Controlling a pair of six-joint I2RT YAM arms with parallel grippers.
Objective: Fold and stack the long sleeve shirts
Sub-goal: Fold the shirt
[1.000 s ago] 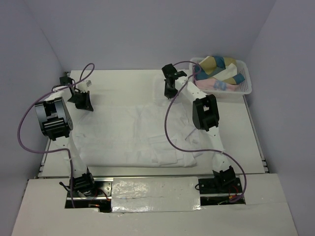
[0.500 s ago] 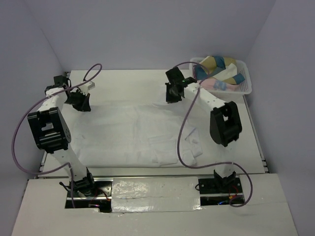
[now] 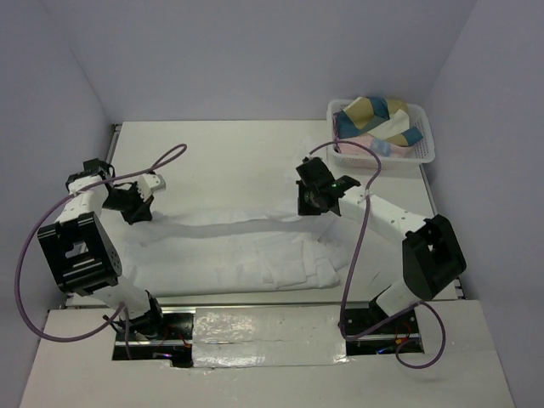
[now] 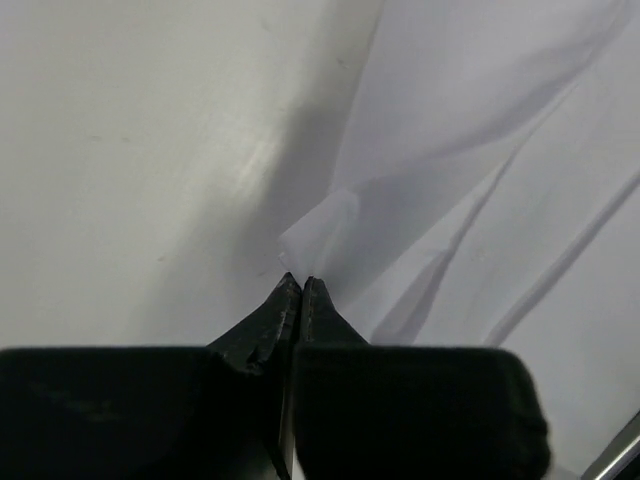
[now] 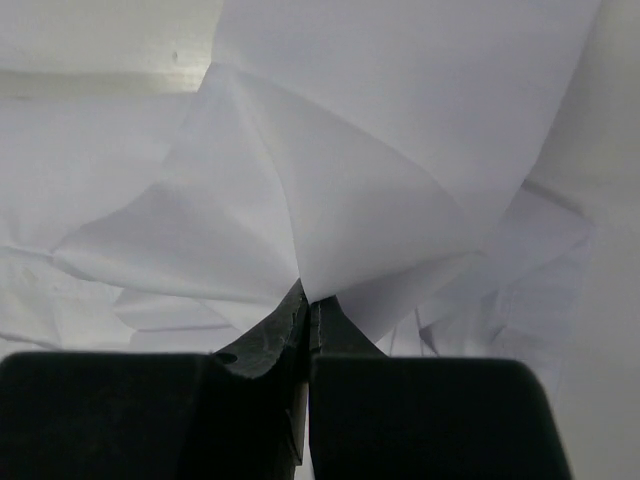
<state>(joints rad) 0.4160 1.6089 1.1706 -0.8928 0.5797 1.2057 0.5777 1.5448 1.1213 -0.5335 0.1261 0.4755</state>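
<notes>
The left gripper (image 3: 132, 205) is pinching, with closed jaws, the far edge of the long sleeve shirt (image 3: 229, 255), which is lying spread on the table (image 3: 229, 157). The right gripper (image 3: 313, 198) is clamping the same lifted edge. A lengthwise fold seems in hand; next, both should carry the edge evenly nearer.

I see open passage over the bare table (image 3: 229, 153) beyond the white shirt (image 3: 229, 255), whose lifted edge stretches across the middle, while the full basket (image 3: 408, 158) blocks the far right corner.
</notes>
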